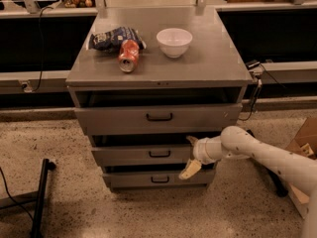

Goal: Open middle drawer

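The middle drawer [133,155] is the second grey front of the cabinet, with a small black bar handle [159,153] at its centre. It stands out slightly from the cabinet. My gripper [190,155] is at the right part of this drawer front, to the right of the handle. It is open: one finger [191,141] is above the front's top edge and the other [190,169] is below it. The white arm [257,155] reaches in from the right.
The taller top drawer [114,119] and the small bottom drawer [129,179] also stand out slightly. On the cabinet top lie a chip bag [113,37], a red can [128,55] and a white bowl [174,41]. A cardboard box [304,138] stands at right, and a black stand [40,195] at left.
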`<control>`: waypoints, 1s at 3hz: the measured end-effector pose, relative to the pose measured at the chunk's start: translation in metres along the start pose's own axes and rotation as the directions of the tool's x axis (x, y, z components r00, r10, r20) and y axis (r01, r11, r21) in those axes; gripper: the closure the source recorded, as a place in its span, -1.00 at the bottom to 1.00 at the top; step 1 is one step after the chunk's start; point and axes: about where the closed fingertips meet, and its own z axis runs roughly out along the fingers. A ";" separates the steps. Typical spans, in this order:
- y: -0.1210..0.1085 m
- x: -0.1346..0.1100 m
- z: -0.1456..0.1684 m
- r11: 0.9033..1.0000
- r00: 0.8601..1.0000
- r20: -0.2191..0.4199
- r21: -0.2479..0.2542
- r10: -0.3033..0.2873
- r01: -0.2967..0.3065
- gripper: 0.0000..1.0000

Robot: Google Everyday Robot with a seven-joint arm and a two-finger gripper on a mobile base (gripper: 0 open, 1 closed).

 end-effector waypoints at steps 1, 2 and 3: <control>-0.016 0.015 0.010 1.000 1.000 -0.012 0.013 0.021 -0.021 -1.00; -0.027 0.025 0.014 0.999 0.999 -0.039 0.028 0.029 -0.028 -0.65; -0.028 0.028 0.012 0.999 0.998 -0.050 0.032 0.025 -0.023 -0.15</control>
